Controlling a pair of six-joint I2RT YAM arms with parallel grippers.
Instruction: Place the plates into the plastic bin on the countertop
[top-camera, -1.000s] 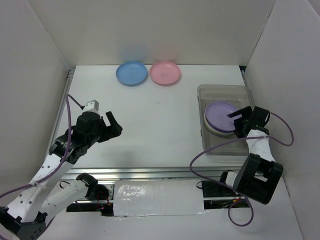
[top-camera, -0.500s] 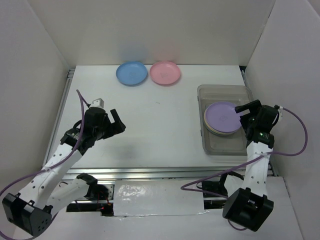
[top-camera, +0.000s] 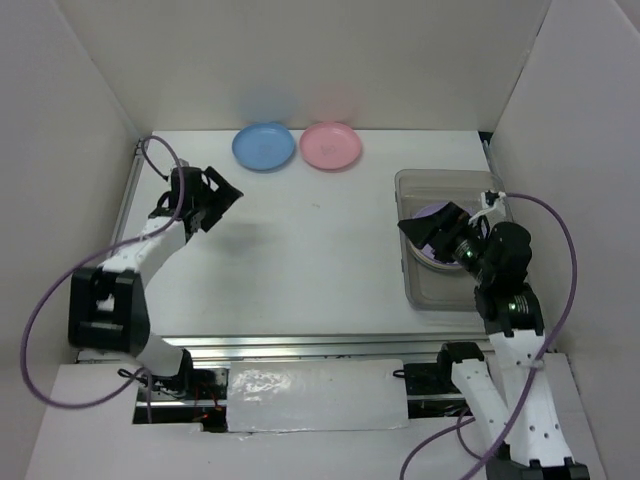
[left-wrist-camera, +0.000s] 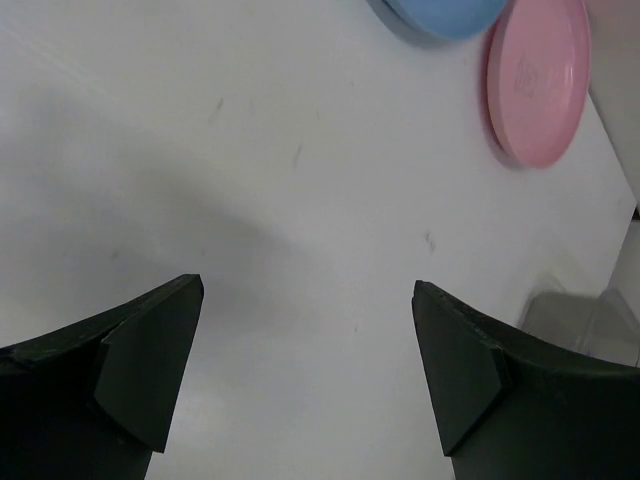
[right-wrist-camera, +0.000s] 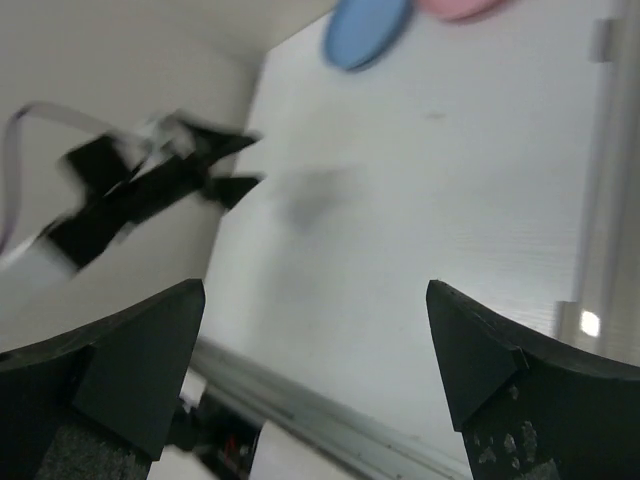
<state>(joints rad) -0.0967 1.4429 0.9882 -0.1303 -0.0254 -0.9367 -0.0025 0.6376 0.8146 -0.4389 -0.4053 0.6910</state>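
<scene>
No brand or label can be read. The pink plate (left-wrist-camera: 538, 80) bears a faint raised mark near its middle, too blurred to make out.

Since a second ago both arms have shifted. The left hand (top-camera: 220, 203) has swung from the middle of the bench's left side up towards the far-left corner, and it now points across the bench (top-camera: 320, 250) at the two far plates. Its fingers are spread wide with nothing between them, as they were before. The right hand (top-camera: 420, 238) stood at the right rim of the plastic bin (top-camera: 445, 180) a second ago. It now hangs over the bin, pointing left and away from the arm bases, and covers most of the purple plate (top-camera: 431, 212). Its fingers are also spread wide and empty, wider than a second ago. The plates and the bin lie where they did.

The bin stands on the right side of the bench, with its long axis running from the near edge towards the far wall. The purple plate lies flat inside it, hollow side up, towards the far half. The blue plate (top-camera: 264, 146) and the pink plate lie flat and hollow side up at the far edge of the bench, just beside each other, blue on the left. Both are well apart from the bin and from either hand.
</scene>
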